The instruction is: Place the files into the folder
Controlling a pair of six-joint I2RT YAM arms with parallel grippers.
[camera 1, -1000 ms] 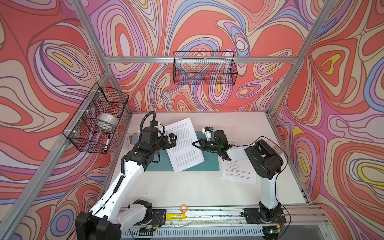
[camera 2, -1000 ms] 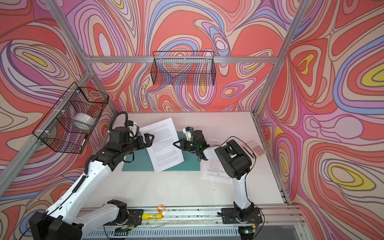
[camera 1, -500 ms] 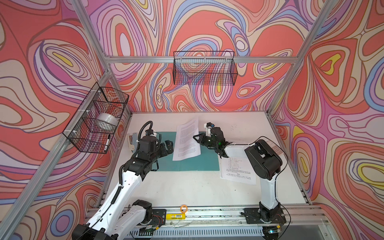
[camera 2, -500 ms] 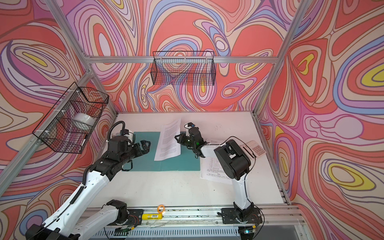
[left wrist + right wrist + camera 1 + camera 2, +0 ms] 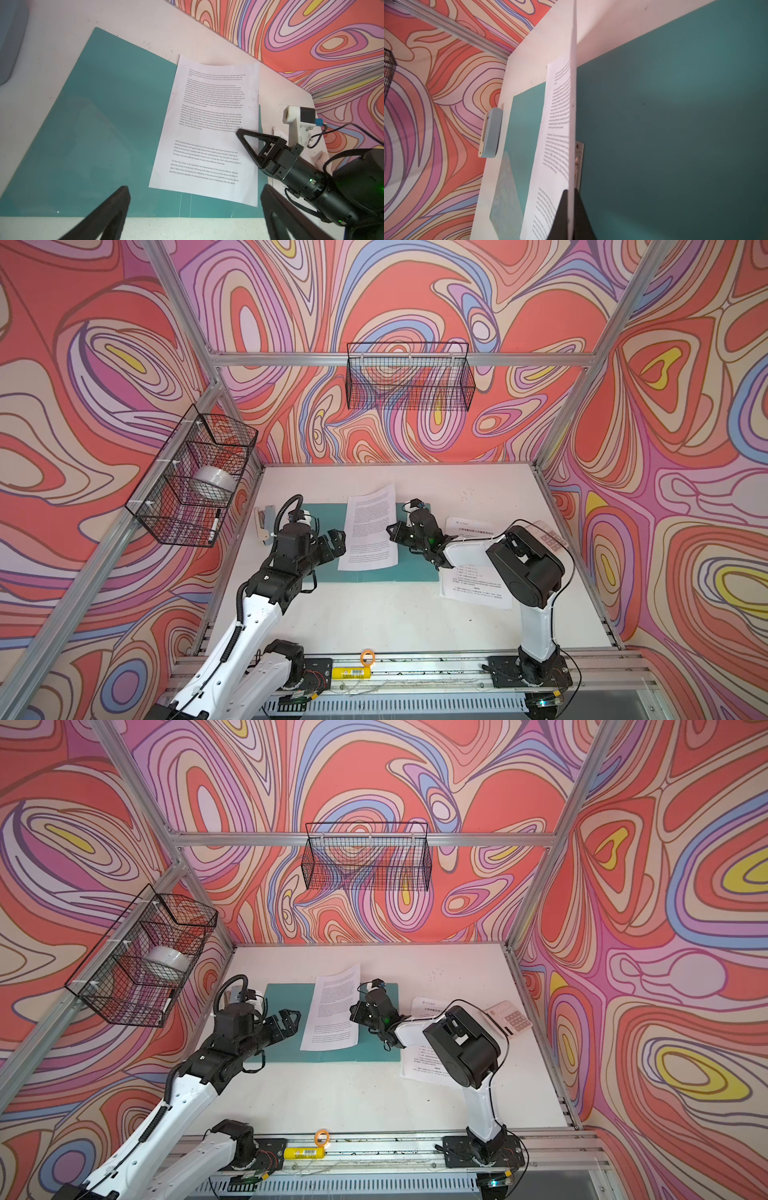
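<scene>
Right pincer [image 5: 391, 531] holds a printed sheet [image 5: 371, 531] over the open teal folder [image 5: 326, 516] at the centre of the frame.

The right pincer is pressed together on the sheet's right edge, while the left pincer [image 5: 337, 540], spread wide and empty, hovers over the folder's left half. The sheet lies across the folder's middle, its far end overhanging the back edge onto the white desk [image 5: 374, 614]; a second sheet [image 5: 473, 591] lies on the desk under the right arm, lower right of centre. Let go here, the page would likely stick out and crease once the cover shuts; a one-edge hold on thin paper may also let it skew, and the arm could drag the sheet beneath it.
</scene>
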